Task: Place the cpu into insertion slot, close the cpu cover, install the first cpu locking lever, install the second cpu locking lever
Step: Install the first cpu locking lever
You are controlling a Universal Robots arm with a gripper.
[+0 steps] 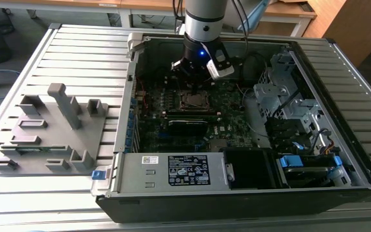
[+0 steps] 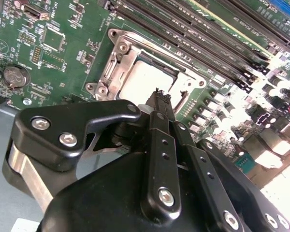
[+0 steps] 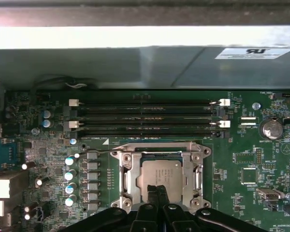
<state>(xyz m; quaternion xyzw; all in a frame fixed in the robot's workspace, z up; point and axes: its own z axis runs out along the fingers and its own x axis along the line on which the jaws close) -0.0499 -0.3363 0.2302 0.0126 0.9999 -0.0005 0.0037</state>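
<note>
The cpu, a grey-silver square chip, lies flat in the insertion slot on the green motherboard. The cpu cover, a silver frame, lies down around the chip, which shows through its window. A thin locking lever runs out sideways from one corner of the socket. My gripper hangs just above the chip's near edge, its two black fingers pressed together with nothing seen between them. The second wrist view shows the gripper over the cpu and the cover. In the exterior view my gripper stands above the socket.
The motherboard sits deep inside an open computer case with metal walls on all sides. Long black memory slots run beside the socket. A power supply and drive cages crowd the case. A grey fixture lies at the exterior view's left.
</note>
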